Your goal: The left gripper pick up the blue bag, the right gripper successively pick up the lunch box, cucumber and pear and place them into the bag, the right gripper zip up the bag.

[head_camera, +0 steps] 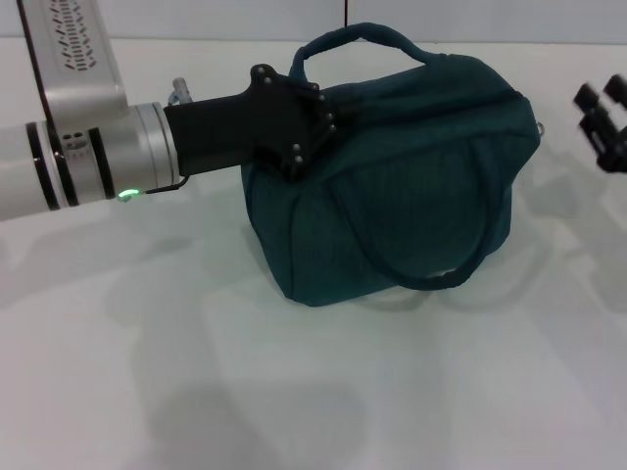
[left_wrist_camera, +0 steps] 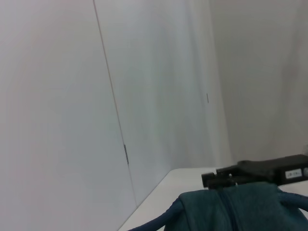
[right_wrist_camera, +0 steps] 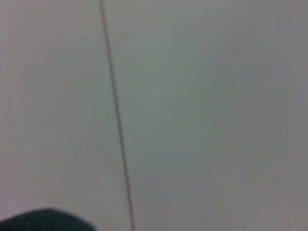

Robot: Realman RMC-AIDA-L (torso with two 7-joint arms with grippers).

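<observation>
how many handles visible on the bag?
2. On the blue bag: one handle arches above its top at the back, the other hangs down the front face.

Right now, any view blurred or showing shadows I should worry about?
Head view: sharp on the bag, soft shadows on the table, right claw blurred at the edge. Left wrist view: bag top clear, mostly wall. Right wrist view: out of focus, nearly all wall.
</observation>
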